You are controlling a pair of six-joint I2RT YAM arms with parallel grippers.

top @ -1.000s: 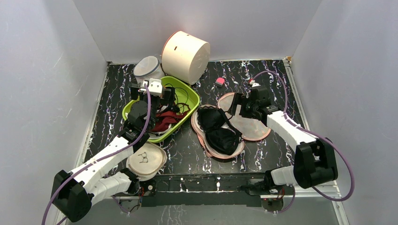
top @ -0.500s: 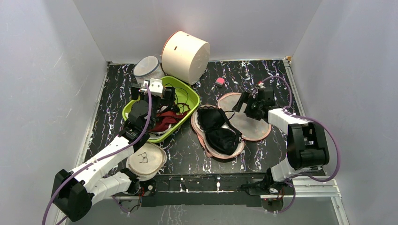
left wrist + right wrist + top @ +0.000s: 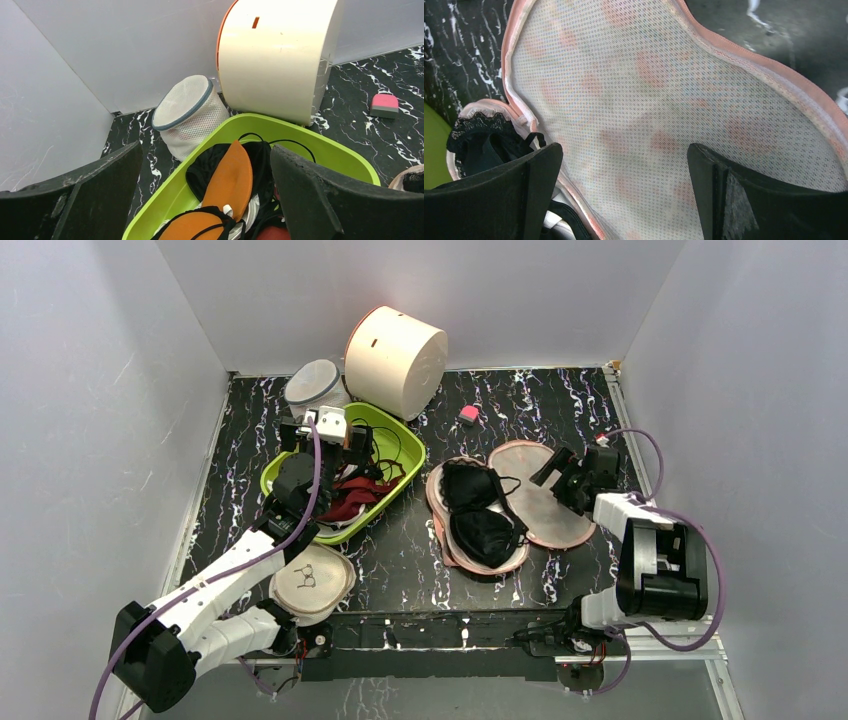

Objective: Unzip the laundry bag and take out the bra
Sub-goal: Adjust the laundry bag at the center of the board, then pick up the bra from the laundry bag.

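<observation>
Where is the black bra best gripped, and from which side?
The bra lies uncovered on the opened laundry bag, so come from straight above and pinch the narrow middle where its two cups meet; that part probably bunches easily.

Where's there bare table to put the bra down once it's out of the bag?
Bare table lies near the front, between the round pouch and the bag. More is at the back right, past the pink eraser. The left middle is crowded: green basin, drum, mesh cylinder.
</observation>
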